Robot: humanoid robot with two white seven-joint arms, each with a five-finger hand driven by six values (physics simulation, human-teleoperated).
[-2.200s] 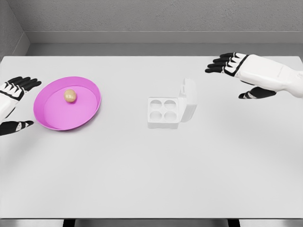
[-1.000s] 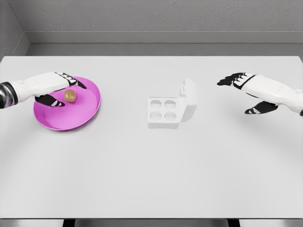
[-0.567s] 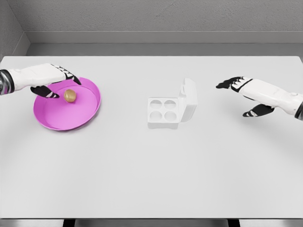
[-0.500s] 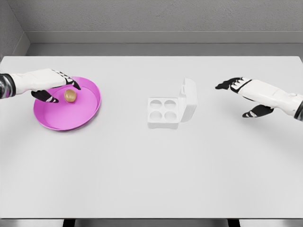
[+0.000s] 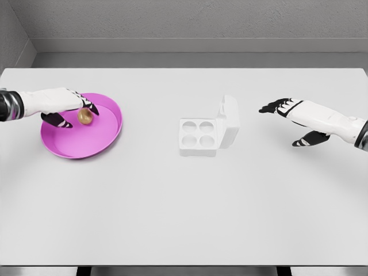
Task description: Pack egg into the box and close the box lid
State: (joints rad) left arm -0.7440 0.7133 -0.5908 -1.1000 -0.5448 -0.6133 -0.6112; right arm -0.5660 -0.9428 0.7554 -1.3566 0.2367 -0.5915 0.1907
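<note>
While the egg (image 5: 85, 115) lies in the pink plate (image 5: 106, 135) at the left, it is being reached for by the left hand (image 5: 68, 106), fingers spread around it, not yet shut. A firm pinch is needed next. The box (image 5: 199, 137) stands open mid-frame; the right hand (image 5: 293, 115) is held open at the right.

Two smooth white arms show here, glossy moulded shells with no cables or screws visible. The white-backed left hand (image 5: 68, 103) has black fingers banded with white at the knuckles, and a darker metallic grey cuff sits at the picture's left edge. The matching white right hand (image 5: 299, 118) carries black fingertips (image 5: 265, 108), a black thumb and a grey-ringed wrist joint.
</note>
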